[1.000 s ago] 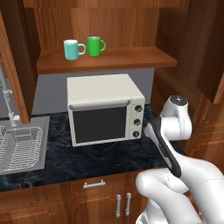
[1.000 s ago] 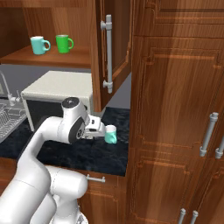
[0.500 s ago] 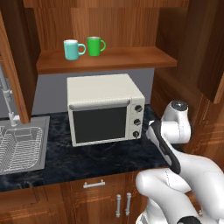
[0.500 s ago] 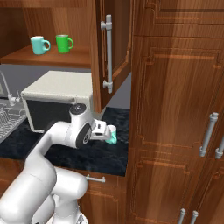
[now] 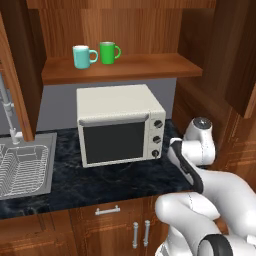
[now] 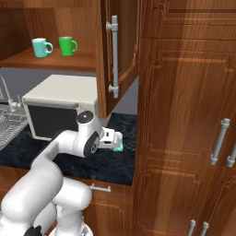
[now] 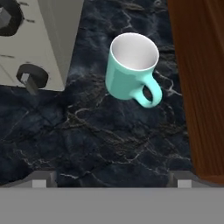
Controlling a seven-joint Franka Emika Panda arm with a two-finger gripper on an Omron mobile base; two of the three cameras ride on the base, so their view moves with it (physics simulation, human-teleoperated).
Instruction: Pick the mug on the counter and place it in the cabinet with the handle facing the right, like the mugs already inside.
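- The gripper (image 7: 112, 183) hangs over the counter (image 7: 100, 135) with its jaws spread as wide as they go and nothing between them; in the hand view only the two finger tips (image 7: 43, 179) peek up at the bottom edge, one at each side.
- The mug (image 7: 131, 72) stands upright on the counter ahead of the hand and apart from the tips, its white inside showing and its handle turned toward the wooden panel (image 7: 197, 87); in the right base view the mug (image 6: 119, 144) sits just past the hand, partly hidden by it.
- My read is that the step in hand is the approach to grasp; the hand should close in until the cup body sits squarely between the tips, gripping across the wall and leaving the handle free, so that its direction can be judged at placement.
- The toaster oven (image 7: 39, 39) stands on one side of the mug and the panel near on the other, so a finger could knock either; coming in centred on the cup looks safest.
- The cabinet (image 5: 120, 70) shelf above holds the mugs (image 5: 96, 54), teal and green, handles to the right, with bare plank to their right; the lift will probably have to clear the oven top and the open cabinet door (image 6: 115, 50).
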